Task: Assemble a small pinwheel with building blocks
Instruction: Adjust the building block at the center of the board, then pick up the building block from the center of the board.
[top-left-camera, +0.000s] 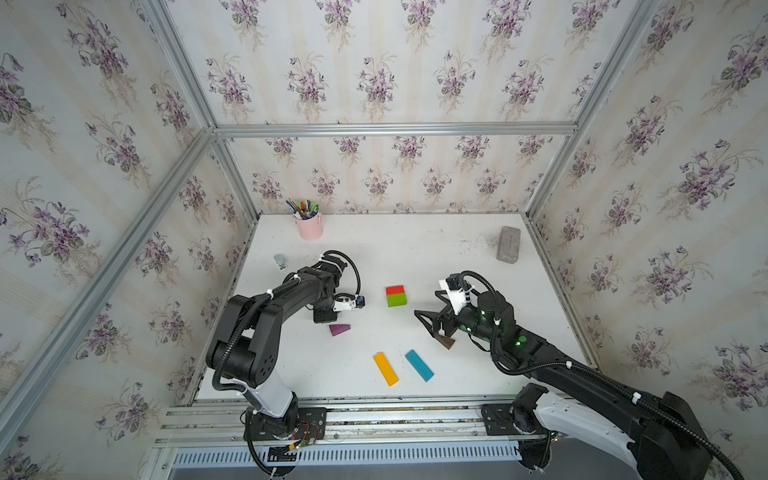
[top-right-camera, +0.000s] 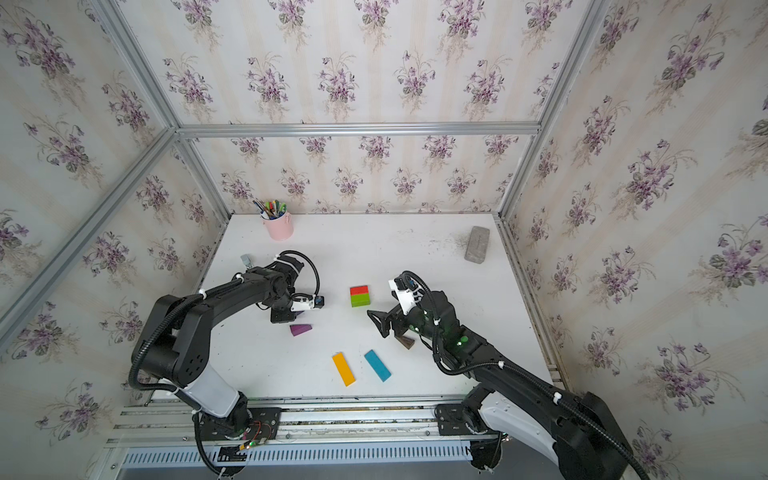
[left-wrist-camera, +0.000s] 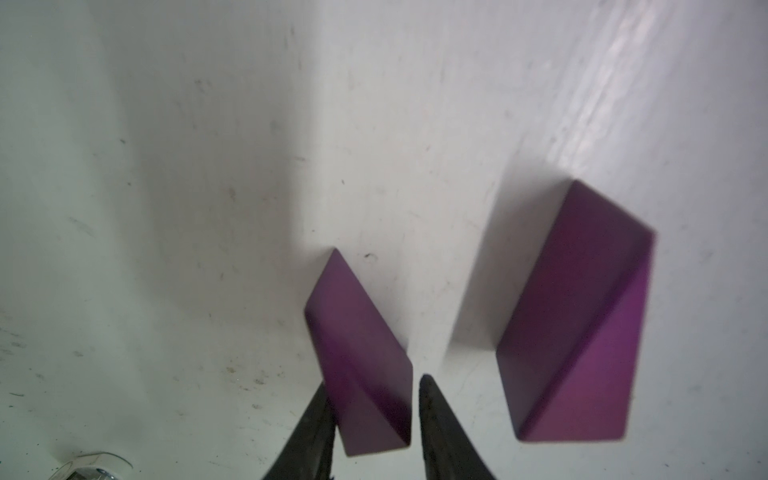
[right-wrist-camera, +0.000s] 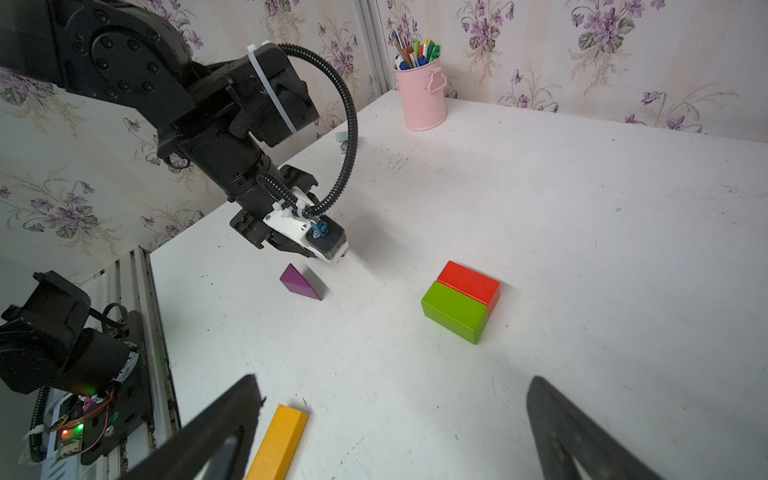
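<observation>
Nearest the left wrist camera, the left gripper (left-wrist-camera: 374, 380) is seen with its two dark fingers (left-wrist-camera: 309, 436) drawn narrow around a purple wedge (left-wrist-camera: 357, 357) lying on the white table (left-wrist-camera: 166, 208). One finger is pressed against the wedge. A sliver of table shows beside the other, so a firm grip cannot be confirmed. A second purple wedge (left-wrist-camera: 582, 324) is set just beside the first, apart from it.

Toward the table's middle, a red brick (top-left-camera: 395, 289) and a green brick (top-left-camera: 397, 300) are laid touching, side by side. Nearer the front edge, a yellow bar (top-left-camera: 385, 369) and a blue bar (top-left-camera: 419, 365) are laid flat, near each other but apart.

The right gripper (top-left-camera: 426, 322) is spread wide and nothing is held in it. A brown wedge (top-left-camera: 447, 343) is partly hidden beneath it. A pink pen cup (top-left-camera: 309, 227) and a grey brick (top-left-camera: 508, 244) are placed near the back wall.
</observation>
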